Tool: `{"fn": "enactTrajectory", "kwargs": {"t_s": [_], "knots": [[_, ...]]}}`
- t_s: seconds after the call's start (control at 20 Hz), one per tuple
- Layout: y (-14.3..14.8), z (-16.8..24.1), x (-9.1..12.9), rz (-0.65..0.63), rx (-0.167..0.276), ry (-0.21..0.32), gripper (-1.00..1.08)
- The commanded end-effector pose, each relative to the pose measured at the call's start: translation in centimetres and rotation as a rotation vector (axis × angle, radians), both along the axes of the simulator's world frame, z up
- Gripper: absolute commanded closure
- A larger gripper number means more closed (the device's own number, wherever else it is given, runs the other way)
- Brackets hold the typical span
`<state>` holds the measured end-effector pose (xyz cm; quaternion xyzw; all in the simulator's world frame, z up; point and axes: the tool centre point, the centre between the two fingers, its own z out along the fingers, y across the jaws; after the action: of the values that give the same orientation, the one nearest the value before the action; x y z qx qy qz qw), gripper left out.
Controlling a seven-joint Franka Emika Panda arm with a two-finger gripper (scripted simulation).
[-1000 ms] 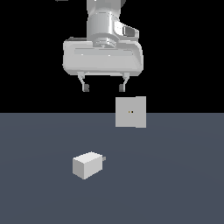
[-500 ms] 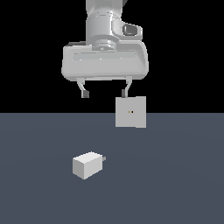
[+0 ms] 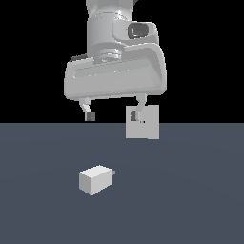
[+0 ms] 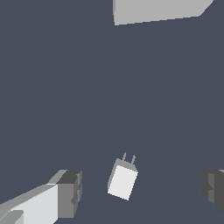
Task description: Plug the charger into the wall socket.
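Charger (image 3: 96, 179), smooth off-white boxy block with short prongs, beneath wide-spread end effector (image 3: 112, 115)

The exterior view looks level and head-on from a low height at the front of the gripper (image 3: 112, 114), which hangs above the floor (image 3: 190, 200) with its fingers spread wide. From here the charger (image 3: 96, 179) sits below and nearer the camera than the gripper, while the wall socket (image 3: 147, 122) stands behind it, partly covered by 1 finger. The wrist view looks steeply down past the 2 fingertips (image 4: 70, 192), well above the floor (image 4: 65, 87). Both views share the charger (image 4: 123, 180), between the fingers, and the wall socket (image 4: 153, 9) beyond.
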<state>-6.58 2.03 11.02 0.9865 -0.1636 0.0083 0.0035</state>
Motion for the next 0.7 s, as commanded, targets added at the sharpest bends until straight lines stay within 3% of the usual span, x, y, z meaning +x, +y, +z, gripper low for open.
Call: {"fn": "enactTrajectory", "kwargs": {"t_s": [0.0, 0.65], "knots": [[0.2, -0.8, -0.9, -0.063, -0.001, -0.004, -0.92], [1.6, -4.2, -4.0, -0.301, -0.007, -0.020, -0.92]]}}
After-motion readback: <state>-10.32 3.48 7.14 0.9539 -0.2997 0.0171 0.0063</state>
